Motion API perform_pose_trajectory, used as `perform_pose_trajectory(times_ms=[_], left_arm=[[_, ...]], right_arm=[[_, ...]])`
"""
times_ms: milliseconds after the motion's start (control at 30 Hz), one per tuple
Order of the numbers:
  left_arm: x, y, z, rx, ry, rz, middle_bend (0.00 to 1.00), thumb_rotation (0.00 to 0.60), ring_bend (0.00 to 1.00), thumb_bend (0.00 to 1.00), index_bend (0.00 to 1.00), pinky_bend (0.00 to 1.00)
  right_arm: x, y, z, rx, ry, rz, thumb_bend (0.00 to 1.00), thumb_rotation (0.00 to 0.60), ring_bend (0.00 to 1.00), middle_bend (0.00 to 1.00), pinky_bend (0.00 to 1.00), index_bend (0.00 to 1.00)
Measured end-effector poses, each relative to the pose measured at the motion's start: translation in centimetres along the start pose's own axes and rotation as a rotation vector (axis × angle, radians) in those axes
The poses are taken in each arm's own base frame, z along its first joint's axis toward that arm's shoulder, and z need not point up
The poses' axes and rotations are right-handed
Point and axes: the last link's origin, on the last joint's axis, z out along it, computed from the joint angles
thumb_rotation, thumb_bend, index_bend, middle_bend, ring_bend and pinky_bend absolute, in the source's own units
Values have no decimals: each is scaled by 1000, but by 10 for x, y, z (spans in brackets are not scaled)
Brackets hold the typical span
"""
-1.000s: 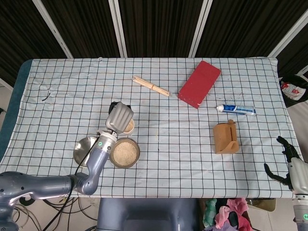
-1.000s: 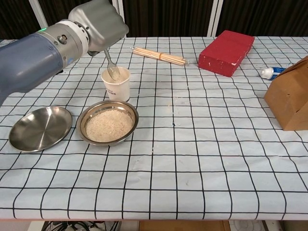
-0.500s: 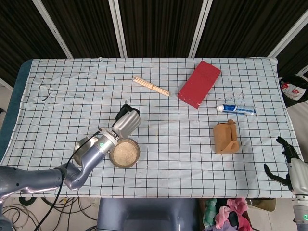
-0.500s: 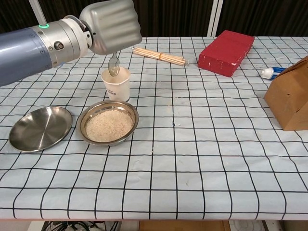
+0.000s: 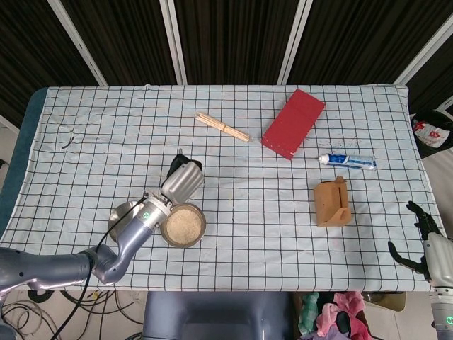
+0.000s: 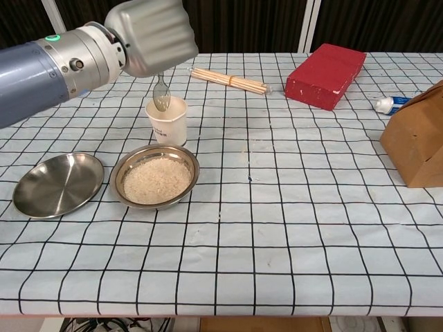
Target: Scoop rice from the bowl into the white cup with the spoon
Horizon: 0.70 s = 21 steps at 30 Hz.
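Note:
My left hand point(image 6: 152, 34) point(image 5: 181, 180) grips a metal spoon point(image 6: 161, 95) that hangs almost straight down, its bowl at the mouth of the white paper cup point(image 6: 167, 120). From the head view the hand hides the cup. In front of the cup sits a steel bowl of rice point(image 6: 154, 177) point(image 5: 182, 224). My right hand point(image 5: 422, 241) hangs off the table's front right corner, fingers spread and holding nothing.
An empty steel plate point(image 6: 57, 184) lies left of the bowl. Chopsticks point(image 6: 230, 81), a red box point(image 6: 326, 66), a toothpaste tube point(image 5: 347, 161) and a brown paper bag point(image 6: 418, 135) lie to the back and right.
My left hand rose and rolled above the cup, turning the spoon from slanted to near vertical, then shifted slightly left. The right hand stayed still.

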Motion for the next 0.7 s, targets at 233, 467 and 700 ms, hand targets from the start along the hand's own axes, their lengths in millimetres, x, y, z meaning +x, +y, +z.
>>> perform_pose_trajectory(times_ms=[233, 467, 700], left_arm=[[-6, -11, -16, 129, -121, -264, 1000, 600, 1000, 479, 800, 1000], [-9, -23, -52, 279, -279, -628, 1000, 600, 1000, 478, 799, 1000], [-28, -25, -109, 316, -357, -776, 1000, 600, 1000, 478, 792, 1000]], right_arm=[[0, 0, 0, 2, -1, -1, 305, 600, 82, 110, 217, 83], [0, 0, -1, 4, 1, -4, 306, 600, 82, 110, 218, 83], [-1, -1, -1, 4, 0, -8, 306, 600, 82, 110, 218, 83]])
